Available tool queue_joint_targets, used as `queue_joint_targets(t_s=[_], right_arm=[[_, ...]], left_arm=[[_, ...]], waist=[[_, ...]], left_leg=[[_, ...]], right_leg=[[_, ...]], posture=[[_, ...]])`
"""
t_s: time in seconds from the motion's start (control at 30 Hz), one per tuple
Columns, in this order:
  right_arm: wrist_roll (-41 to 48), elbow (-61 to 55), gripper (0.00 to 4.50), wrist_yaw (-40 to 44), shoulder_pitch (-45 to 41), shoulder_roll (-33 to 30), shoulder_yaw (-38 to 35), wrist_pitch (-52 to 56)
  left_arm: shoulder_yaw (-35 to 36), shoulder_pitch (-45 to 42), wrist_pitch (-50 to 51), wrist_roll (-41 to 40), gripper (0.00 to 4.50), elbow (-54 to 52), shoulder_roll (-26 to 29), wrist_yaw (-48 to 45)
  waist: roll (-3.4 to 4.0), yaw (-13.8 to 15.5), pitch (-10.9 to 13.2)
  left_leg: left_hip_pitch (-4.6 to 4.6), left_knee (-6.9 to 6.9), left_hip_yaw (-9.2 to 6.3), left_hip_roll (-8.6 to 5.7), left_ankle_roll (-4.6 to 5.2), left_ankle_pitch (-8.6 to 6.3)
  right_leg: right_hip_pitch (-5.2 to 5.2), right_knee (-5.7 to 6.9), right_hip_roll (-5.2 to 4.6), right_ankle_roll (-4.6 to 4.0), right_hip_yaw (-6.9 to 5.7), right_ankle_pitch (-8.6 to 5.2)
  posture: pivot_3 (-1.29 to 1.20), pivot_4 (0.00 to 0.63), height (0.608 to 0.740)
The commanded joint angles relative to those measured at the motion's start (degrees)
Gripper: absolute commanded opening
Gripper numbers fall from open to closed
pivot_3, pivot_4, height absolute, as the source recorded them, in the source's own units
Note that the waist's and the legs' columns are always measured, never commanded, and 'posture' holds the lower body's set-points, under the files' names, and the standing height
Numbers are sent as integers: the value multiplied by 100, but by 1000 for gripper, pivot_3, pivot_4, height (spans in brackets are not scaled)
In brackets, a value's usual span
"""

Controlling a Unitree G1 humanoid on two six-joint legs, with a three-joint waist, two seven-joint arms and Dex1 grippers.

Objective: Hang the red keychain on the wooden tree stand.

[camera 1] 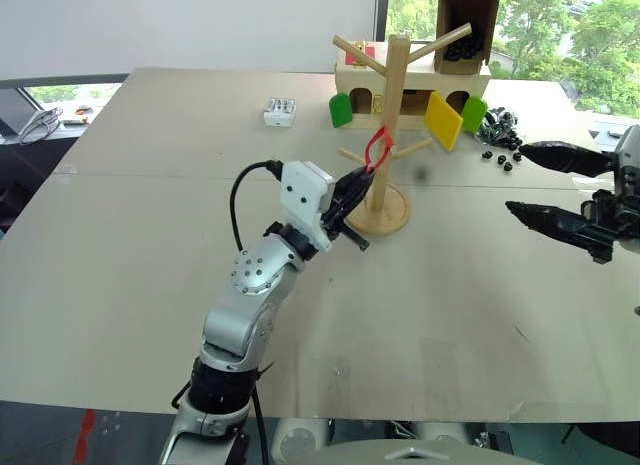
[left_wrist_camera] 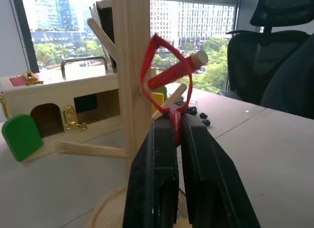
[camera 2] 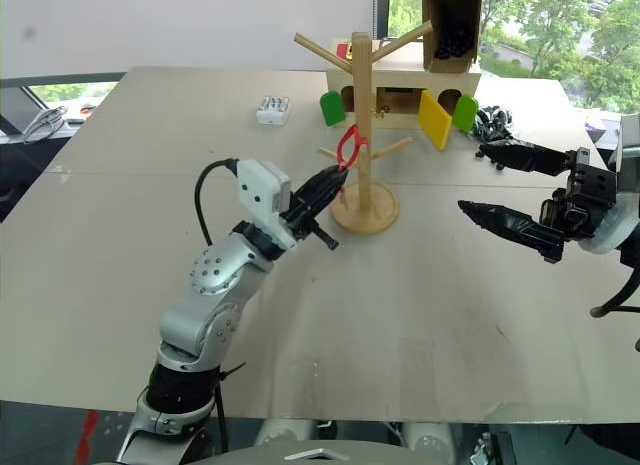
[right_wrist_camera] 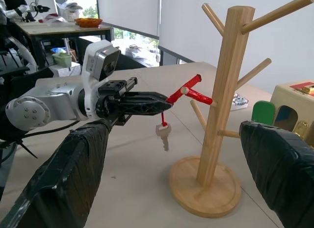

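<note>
The wooden tree stand [camera 1: 397, 105] rises from its round base at the middle back of the table. The red keychain [left_wrist_camera: 162, 71] is a cord loop pinched at its lower end by my left gripper [left_wrist_camera: 174, 121], which is shut on it. In the left wrist view a low peg's tip [left_wrist_camera: 198, 59] pokes through the loop. The small key [right_wrist_camera: 163, 136] dangles under the fingertips, above the table. My right gripper [camera 1: 518, 180] hovers open to the right of the stand, holding nothing and pointing toward it.
A wooden house-shaped box [camera 1: 410, 83] with green and yellow flaps stands right behind the stand. Small black pieces [camera 1: 500, 135] lie at the back right beside the wooden house. A small white object [camera 1: 280, 112] lies at the back left.
</note>
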Motion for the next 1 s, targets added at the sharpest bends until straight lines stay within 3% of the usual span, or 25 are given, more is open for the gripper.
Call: queue_joint_targets(t_s=[0.03, 0.47, 1.0], right_arm=[[-10, -187, 4500, 38, -30, 0, -226, -96], [6, -338, 4500, -33, 26, 86, -250, -59], [52, -444, 4500, -214, 18, 114, -306, -54]], left_arm=[[-22, -120, -389, 60, 68, -73, -78, -113], [-13, -127, -572, -2, 68, -235, -140, -254], [-256, -489, -425, 995, 68, 634, -225, 155]], waist=[[0, 0, 0], [0, -1, 0], [-1, 4, 1]], left_leg=[[0, 0, 0, 0, 0, 0], [0, 0, 0, 2, 1, 0], [-1, 1, 0, 2, 3, -2]], right_leg=[[0, 0, 0, 0, 0, 0], [0, 0, 0, 0, 0, 0], [0, 0, 0, 0, -5, 0]], posture=[[0, 150, 740], [0, 150, 740], [0, 150, 740]])
